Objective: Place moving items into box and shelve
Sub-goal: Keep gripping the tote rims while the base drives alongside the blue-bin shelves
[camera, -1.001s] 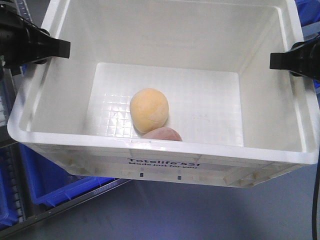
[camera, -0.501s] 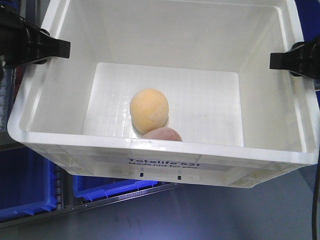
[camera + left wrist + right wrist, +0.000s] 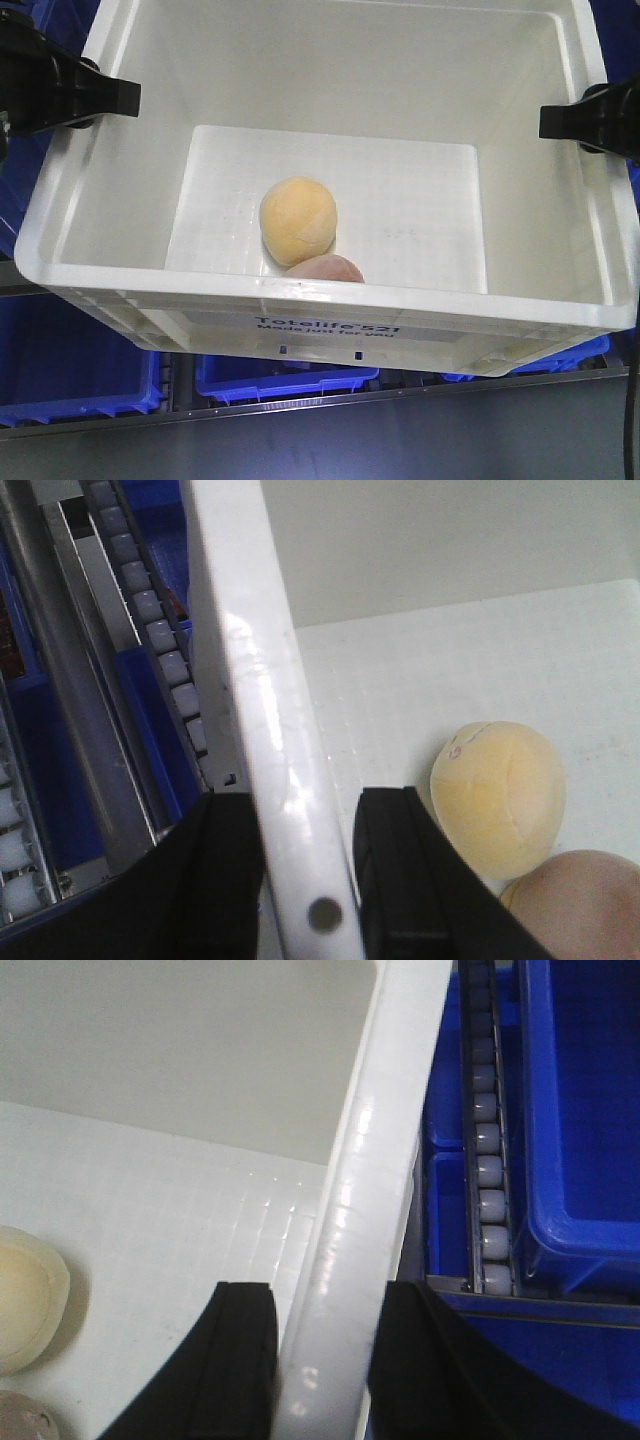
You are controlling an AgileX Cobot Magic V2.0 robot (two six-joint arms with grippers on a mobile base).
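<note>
The box [image 3: 330, 292], a large white crate, hangs between my two arms. My left gripper [image 3: 110, 97] is shut on its left rim [image 3: 250, 660], one finger outside and one inside the wall, as the left wrist view shows around [image 3: 310, 815]. My right gripper [image 3: 560, 120] is shut on the right rim [image 3: 380, 1140] the same way, around [image 3: 328, 1305]. Both moving items lie on the box floor near its front wall. The pale yellow-orange one [image 3: 298, 220] touches the pinkish-brown one [image 3: 325, 268], which the front rim partly hides.
Blue plastic bins [image 3: 285, 378] sit on a shelf under the box's front edge, behind a grey metal shelf rail [image 3: 400, 397]. Roller tracks run beside the box on the left [image 3: 150, 630] and the right [image 3: 487, 1160]. Another blue bin [image 3: 580, 1110] lies right of the box.
The blue bins and shelf rail below the box have slid to the right and now lie level across the view. The box, both items and both grippers keep their places.
</note>
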